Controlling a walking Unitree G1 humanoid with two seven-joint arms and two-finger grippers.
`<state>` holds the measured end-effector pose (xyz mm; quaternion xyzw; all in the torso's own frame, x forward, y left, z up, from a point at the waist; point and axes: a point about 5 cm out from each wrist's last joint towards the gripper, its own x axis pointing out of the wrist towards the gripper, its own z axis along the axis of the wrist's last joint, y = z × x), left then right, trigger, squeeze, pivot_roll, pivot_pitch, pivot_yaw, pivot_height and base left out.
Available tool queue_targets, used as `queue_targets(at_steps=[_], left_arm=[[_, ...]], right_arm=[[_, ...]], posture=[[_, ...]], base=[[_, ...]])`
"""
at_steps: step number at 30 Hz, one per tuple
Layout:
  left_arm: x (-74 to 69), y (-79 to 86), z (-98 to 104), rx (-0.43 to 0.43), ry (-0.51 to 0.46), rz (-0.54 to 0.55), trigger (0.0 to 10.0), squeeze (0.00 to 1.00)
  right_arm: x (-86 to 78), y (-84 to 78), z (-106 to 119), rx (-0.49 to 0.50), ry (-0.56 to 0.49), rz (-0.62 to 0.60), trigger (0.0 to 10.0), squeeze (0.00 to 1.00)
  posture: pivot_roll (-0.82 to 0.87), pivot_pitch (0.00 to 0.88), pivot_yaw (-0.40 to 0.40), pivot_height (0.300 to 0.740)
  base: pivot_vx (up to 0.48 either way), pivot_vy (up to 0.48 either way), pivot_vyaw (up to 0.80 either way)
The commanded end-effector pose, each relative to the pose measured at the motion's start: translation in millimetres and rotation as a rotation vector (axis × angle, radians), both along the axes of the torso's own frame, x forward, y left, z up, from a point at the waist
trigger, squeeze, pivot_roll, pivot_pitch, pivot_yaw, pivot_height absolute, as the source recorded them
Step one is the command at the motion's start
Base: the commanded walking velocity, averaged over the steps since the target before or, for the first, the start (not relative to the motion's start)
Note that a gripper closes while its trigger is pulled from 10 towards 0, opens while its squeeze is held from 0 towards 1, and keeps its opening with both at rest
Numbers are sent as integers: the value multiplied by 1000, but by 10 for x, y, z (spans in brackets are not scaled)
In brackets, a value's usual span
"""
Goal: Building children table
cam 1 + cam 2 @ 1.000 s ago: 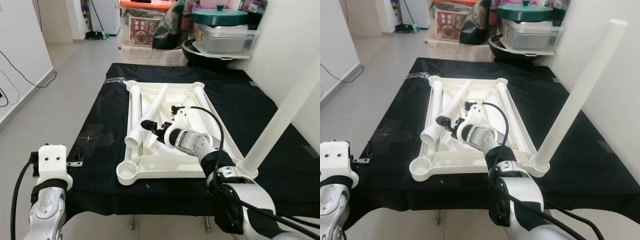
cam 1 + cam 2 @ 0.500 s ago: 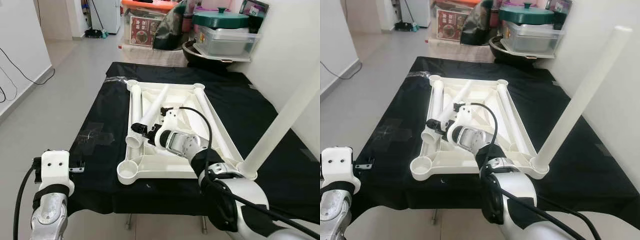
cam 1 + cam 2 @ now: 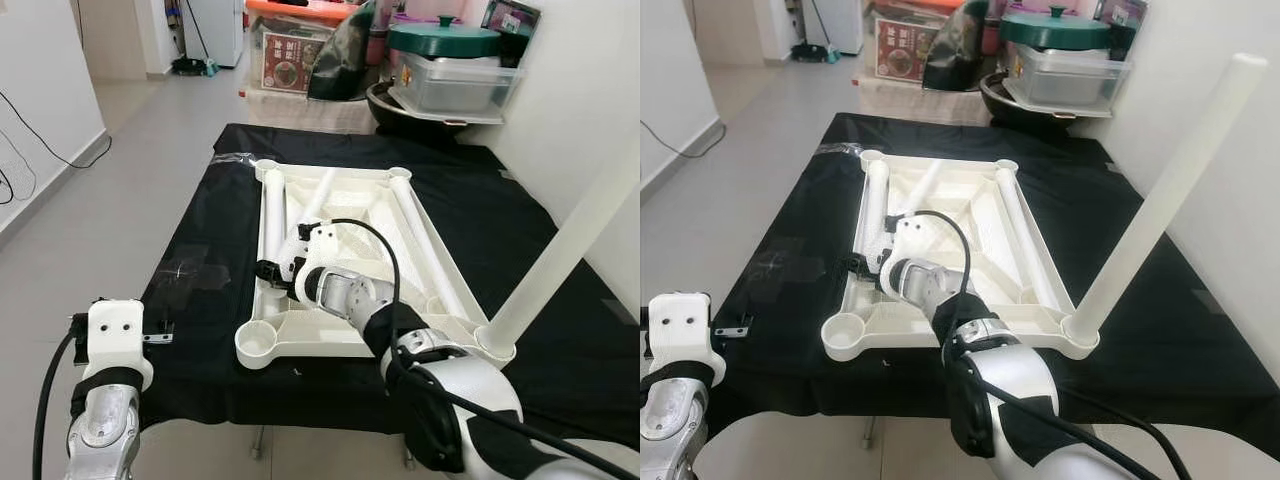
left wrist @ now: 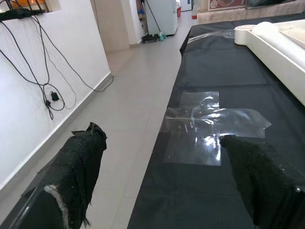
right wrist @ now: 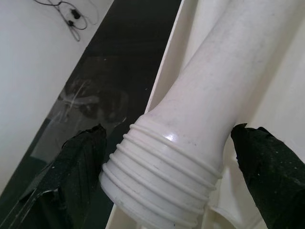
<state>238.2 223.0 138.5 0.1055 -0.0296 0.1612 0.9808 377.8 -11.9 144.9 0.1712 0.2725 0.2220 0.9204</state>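
Table top (image 3: 340, 335): plain white plastic, as are the loose legs (image 3: 272, 205) lying in it and the upright leg (image 3: 1160, 200) at its corner. Threaded leg end (image 5: 162, 183): white, ringed with fine ridges. Cloth (image 3: 510, 230): solid black, bearing several clear glossy tape patches (image 4: 209, 129). Floor (image 3: 130, 190): pale grey. Pot lid (image 3: 445, 40): dark green. Robot arms: silver-white with black cables; gripper fingers (image 4: 86, 157) black.
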Motion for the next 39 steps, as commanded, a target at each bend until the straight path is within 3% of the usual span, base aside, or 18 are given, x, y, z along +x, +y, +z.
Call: queue_targets(at_steps=[1, 8, 9, 10, 11, 12, 13, 19, 20, 22, 23, 31, 32, 33, 34, 39], left_arm=[[20, -25, -29, -6, 11, -1, 10000, 0], [34, -32, -33, -4, 13, -2, 10000, 0], [36, -29, -35, -3, 15, -1, 10000, 0], [36, -29, -35, -3, 15, -1, 10000, 0], [38, -26, -37, -1, 17, 0, 10000, 0], [38, -26, -37, -1, 17, 0, 10000, 0], [40, -24, -42, 1, 21, 2, 10000, 0], [61, -26, -58, 6, 31, 1, 10000, 0], [69, -27, -60, 6, 33, 1, 10000, 0], [69, -27, -60, 6, 33, 1, 10000, 0], [72, -25, -59, 7, 34, 2, 10000, 0], [61, 7, -79, 11, 48, 14, 10000, 0], [63, 8, -82, 11, 49, 15, 10000, 0], [63, 8, -82, 11, 49, 15, 10000, 0], [65, 5, -84, 11, 50, 15, 10000, 0], [69, 0, -88, 11, 51, 15, 10000, 0]], right_arm=[[6, 47, 30, -56, -23, -14, 10000, 0], [-1, 77, 24, -85, -40, -21, 10000, 0], [3, 61, 16, -102, -48, -30, 9098, 0], [3, 61, 16, -102, -48, -30, 9098, 0], [7, 40, 2, -123, -52, -43, 3098, 0], [7, 40, 2, -123, -52, -43, 3098, 0], [4, 19, -24, -141, -50, -46, 549, 0], [-22, -21, -114, -184, -33, -46, 549, 0], [-31, -25, -137, -196, -27, -48, 0, 0], [-31, -25, -137, -196, -27, -48, 0, 0], [-42, -21, -156, -202, -18, -46, 9961, 0], [-53, 1, -167, -221, -28, -34, 10000, 0], [-47, -5, -160, -219, -33, -40, 10000, 420], [-47, -5, -160, -219, -33, -40, 10000, 420], [-35, -13, -142, -210, -42, -50, 10000, 1000], [-22, -25, -124, -209, -49, -60, 10000, 1000]], posture=[[194, 0, -132, 740], [196, 0, -132, 740], [196, 0, -131, 740], [196, 0, -131, 740], [194, 0, -130, 740], [194, 0, -130, 740], [191, 0, -129, 740], [186, 0, -127, 740], [186, 0, -127, 740], [186, 0, -127, 740], [185, 0, -125, 740], [184, 0, -126, 740], [184, 0, -126, 740], [184, 0, -126, 740], [182, 0, -127, 740], [178, 0, -124, 740]], base=[[0, 0, 0], [0, 0, 0], [0, 0, 0], [0, 0, 0], [0, 0, 0], [0, 0, 0], [0, 0, 0], [0, 0, 0], [0, 0, 0], [0, 0, 0], [0, 0, 0], [0, 0, 0], [0, 0, 0], [0, 0, 0], [0, 0, 0], [0, 0, 0]])
